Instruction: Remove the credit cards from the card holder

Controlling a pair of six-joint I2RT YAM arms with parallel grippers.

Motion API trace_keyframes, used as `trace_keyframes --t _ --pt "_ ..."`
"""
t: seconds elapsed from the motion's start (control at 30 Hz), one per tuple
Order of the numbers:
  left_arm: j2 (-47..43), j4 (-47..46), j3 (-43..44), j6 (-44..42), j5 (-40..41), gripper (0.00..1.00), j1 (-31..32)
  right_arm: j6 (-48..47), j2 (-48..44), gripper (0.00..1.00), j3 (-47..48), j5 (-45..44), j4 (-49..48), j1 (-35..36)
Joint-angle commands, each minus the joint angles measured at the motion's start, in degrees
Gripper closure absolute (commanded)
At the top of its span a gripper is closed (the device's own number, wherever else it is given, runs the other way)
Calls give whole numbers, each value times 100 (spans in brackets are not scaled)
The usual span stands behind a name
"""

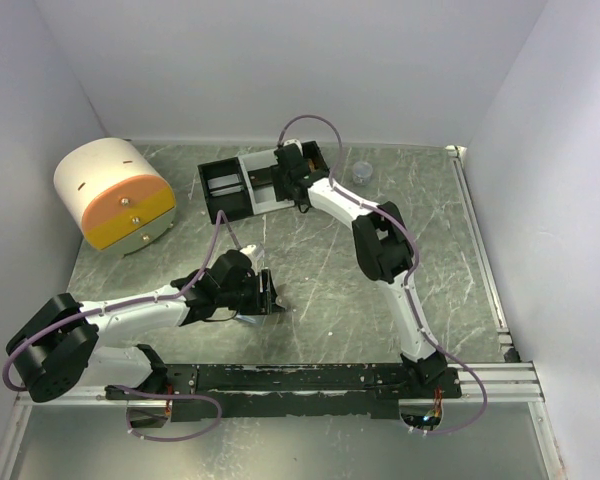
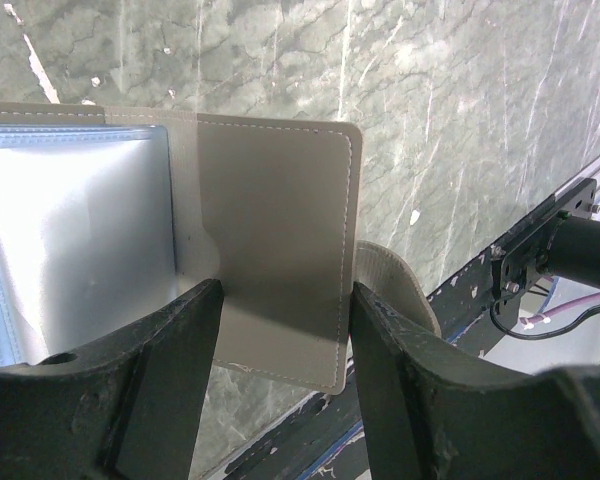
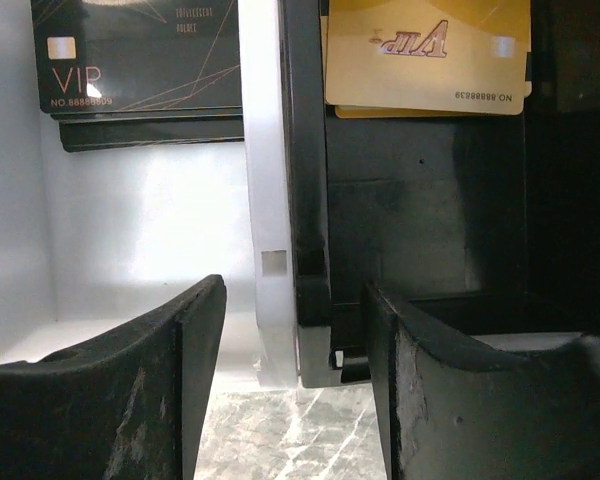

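The grey card holder (image 1: 267, 294) lies open on the table in front of the left arm. In the left wrist view its grey leaf (image 2: 275, 210) sits between my fingers, the pale blue lining (image 2: 80, 230) to the left. No card shows in it. My left gripper (image 2: 285, 330) is open and straddles that leaf (image 1: 258, 296). My right gripper (image 1: 288, 178) is open and empty over the black-and-white tray (image 1: 225, 210), its jaws either side of the divider (image 3: 265, 150). Black VIP cards (image 3: 140, 60) lie in the white compartment, gold VIP cards (image 3: 425, 55) in the black one.
A round white-and-orange drawer unit (image 1: 115, 195) stands at the back left. A small clear cup (image 1: 362, 172) sits right of the tray. The black base rail (image 1: 310, 378) runs along the near edge, close to the holder (image 2: 480, 290).
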State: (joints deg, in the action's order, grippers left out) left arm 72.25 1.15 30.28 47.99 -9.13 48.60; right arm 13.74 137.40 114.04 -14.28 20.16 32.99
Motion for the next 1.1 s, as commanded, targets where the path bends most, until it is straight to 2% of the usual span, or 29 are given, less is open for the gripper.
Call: trace_keyframes --t 0.0,0.23,0.37,0.53,0.87,1.07 --pt "-44 146 28 -109 62 36 42 -29 -326 44 -458 -322 54 98" --pt "-87 138 22 -90 32 36 41 532 -1229 49 -1649 -657 114 111" --pt "-107 109 -12 -58 5 36 43 751 -2036 49 -2809 -728 -251 118" --pt "-36 1 -29 -44 -88 35 44 846 -2830 50 -3787 -832 -395 111" --pt "261 -157 81 -84 -298 36 54 1105 -3703 53 -4938 -902 -234 68" --pt "355 -173 136 -109 -319 36 83 1196 -4009 52 -4959 -429 -294 70"
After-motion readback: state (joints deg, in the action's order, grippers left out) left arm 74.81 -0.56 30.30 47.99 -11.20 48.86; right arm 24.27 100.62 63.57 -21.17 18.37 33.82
